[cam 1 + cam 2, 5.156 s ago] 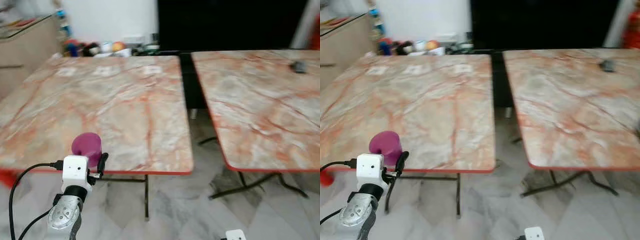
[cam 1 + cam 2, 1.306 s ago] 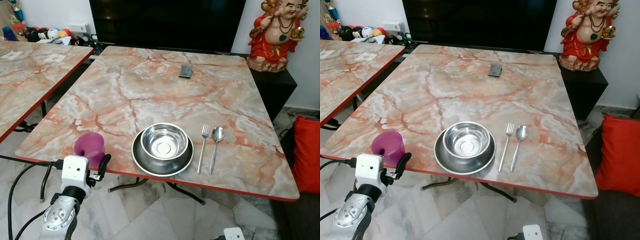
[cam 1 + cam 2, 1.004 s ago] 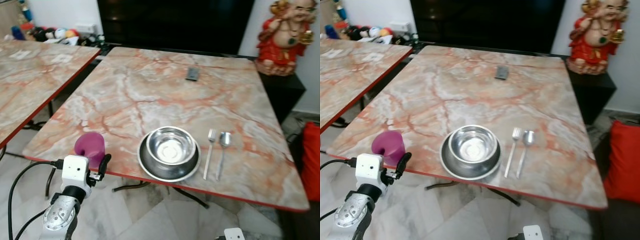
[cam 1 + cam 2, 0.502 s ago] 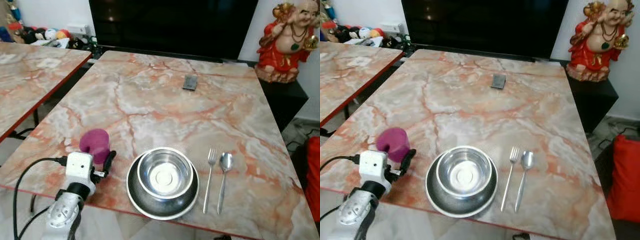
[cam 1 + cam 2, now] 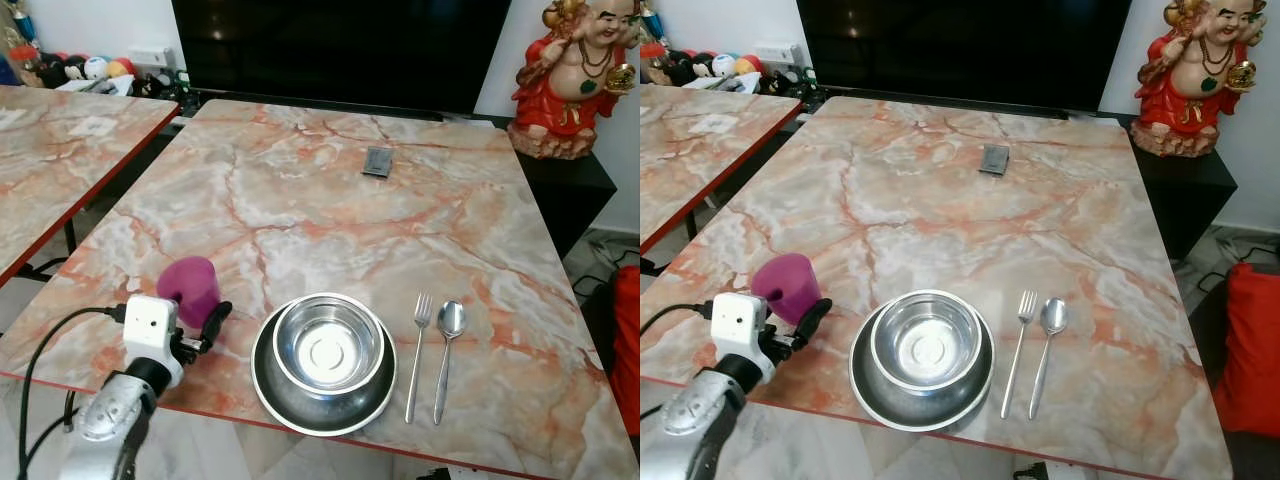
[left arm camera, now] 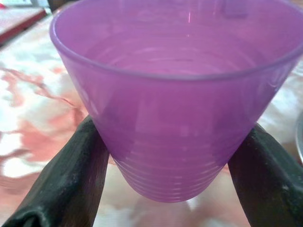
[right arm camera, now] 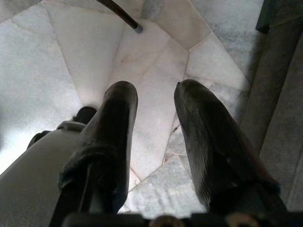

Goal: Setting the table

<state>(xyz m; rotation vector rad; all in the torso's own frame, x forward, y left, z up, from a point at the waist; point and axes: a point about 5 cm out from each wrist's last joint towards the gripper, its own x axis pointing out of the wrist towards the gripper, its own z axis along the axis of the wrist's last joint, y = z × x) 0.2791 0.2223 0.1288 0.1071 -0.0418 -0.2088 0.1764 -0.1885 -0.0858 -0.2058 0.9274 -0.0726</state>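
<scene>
Over the near left corner of the marble-patterned table with a red edge (image 5: pixel 330 200), the left gripper (image 5: pixel 195 312) held a translucent purple plastic cup (image 5: pixel 190 290), its two black fingers (image 6: pixel 71 175) pressed against the cup's opposite sides. The cup was upright, mouth up, and looked empty in the left wrist view (image 6: pixel 175 109); whether its base touched the tabletop could not be told. Just to the cup's right sat a round steel bowl (image 5: pixel 328 345) nested on a dark round metal plate (image 5: pixel 270 385), close to the table's near edge. Right of the plate lay a steel fork (image 5: pixel 416 350) and a steel spoon (image 5: pixel 446 340), side by side and parallel, their heads pointing away from the robot. Further back on the table, well apart from the setting, lay a small dark rectangular object (image 5: pixel 378 160). A red and gold laughing figurine (image 5: pixel 570 85) stood on a dark stand beyond the table's far right corner, and a second marble-patterned table (image 5: pixel 60 170) stood to the left. The right gripper (image 7: pixel 154 137) hung over a pale tiled floor (image 7: pixel 71 56), its fingers narrowly apart and holding nothing.
</scene>
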